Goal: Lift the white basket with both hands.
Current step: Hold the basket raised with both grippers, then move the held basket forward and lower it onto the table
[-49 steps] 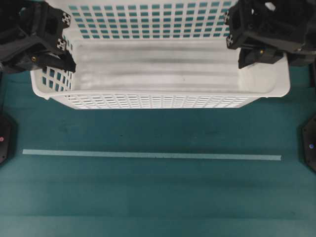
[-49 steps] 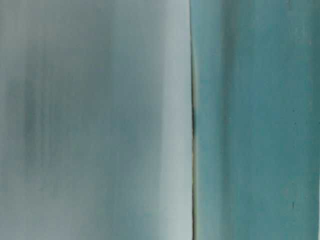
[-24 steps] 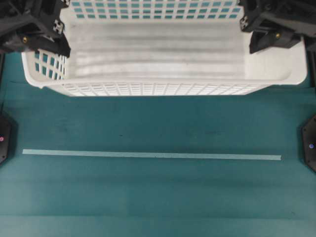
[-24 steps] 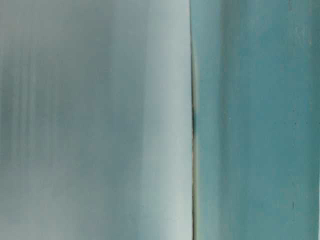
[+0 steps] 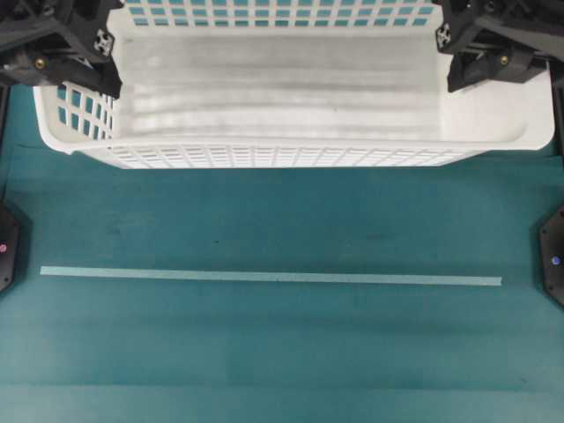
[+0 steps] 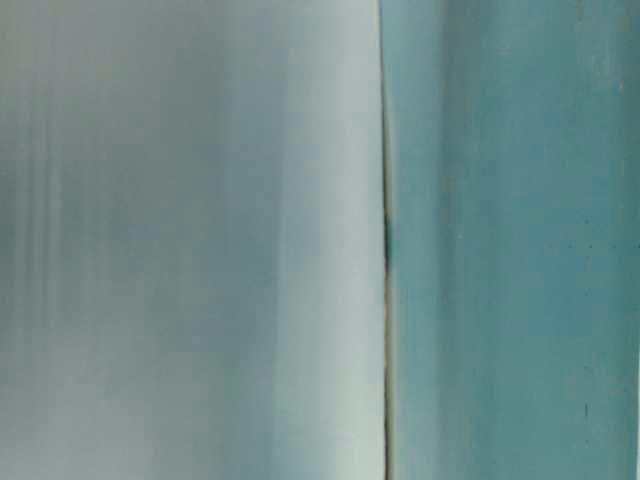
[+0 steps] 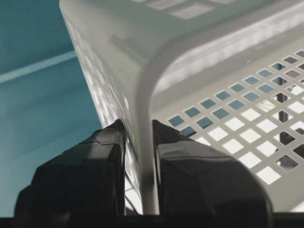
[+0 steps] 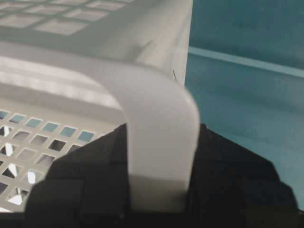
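Observation:
The white basket, slotted along its walls, hangs across the top of the overhead view, with its far side cut off by the frame. My left gripper is shut on the basket's left rim, one finger outside the wall and the other inside. The rim runs straight up between them. My right gripper is shut on the right rim, whose broad white band fills the gap between its black fingers. The table-level view shows only a blurred pale surface beside a teal one.
A thin pale tape line crosses the teal table in front of the basket. Black arm bases sit at the left edge and the right edge.
Both grippers and the basket have shifted toward the top of the overhead view, and the basket looks wider, as if raised. Most of this happened in the first half second.

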### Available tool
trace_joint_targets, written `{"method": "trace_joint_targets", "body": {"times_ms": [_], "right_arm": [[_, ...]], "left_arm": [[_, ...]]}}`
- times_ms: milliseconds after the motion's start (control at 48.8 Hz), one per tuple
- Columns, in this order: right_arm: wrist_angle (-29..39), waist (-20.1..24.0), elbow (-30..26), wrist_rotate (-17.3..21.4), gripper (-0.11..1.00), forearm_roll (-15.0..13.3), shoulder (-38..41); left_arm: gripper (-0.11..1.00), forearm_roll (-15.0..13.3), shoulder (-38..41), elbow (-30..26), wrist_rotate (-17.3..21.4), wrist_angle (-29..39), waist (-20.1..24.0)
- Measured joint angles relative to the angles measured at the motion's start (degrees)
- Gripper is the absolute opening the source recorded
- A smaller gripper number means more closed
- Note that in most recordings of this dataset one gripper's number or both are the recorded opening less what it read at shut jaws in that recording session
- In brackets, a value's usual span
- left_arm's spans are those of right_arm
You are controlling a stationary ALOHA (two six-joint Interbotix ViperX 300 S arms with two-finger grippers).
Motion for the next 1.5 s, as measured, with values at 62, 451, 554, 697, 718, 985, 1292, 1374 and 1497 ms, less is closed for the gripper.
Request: {"method": "trace_joint_targets", "body": {"times_ms": [62,451,554,697,718,985,1292,1374,1497], "right_arm": [[0.0,-0.1,0.0,0.0,0.21,0.0,0.0],[0.1,0.0,0.8,-1.0,0.21,-0.5,0.0],[0.1,0.1,1.4,-1.0,0.21,-0.5,0.0],[0.0,0.1,2.8,-2.1,0.21,-0.5,-0.1],[0.1,0.1,3.2,-2.4,0.21,-0.5,-0.1],[-4.0,0.0,12.7,-3.3,0.21,-0.5,-1.0],[-22.2,-0.4,31.3,-3.6,0.21,1.6,-5.6],[-26.4,-0.4,36.3,-2.6,0.21,2.2,-6.9],[-31.0,-0.4,42.4,-0.8,0.21,2.8,-8.0]], "left_arm": [[0.09,0.0,0.0,0.0,0.0,0.0,0.1],[0.09,0.1,0.3,0.0,0.0,0.1,-0.1],[0.09,0.1,0.3,0.1,0.0,0.1,-0.2],[0.09,-0.2,0.2,3.1,2.3,0.0,-0.2],[0.09,-0.2,0.2,4.0,2.5,0.0,-0.2],[0.09,-0.3,-2.0,14.6,2.7,-4.1,-0.1],[0.09,-0.4,-7.2,30.4,2.8,-13.8,0.1],[0.09,-0.4,-8.9,36.3,2.7,-19.2,0.1],[0.09,-0.4,-10.4,43.7,2.8,-26.5,0.4]]}}
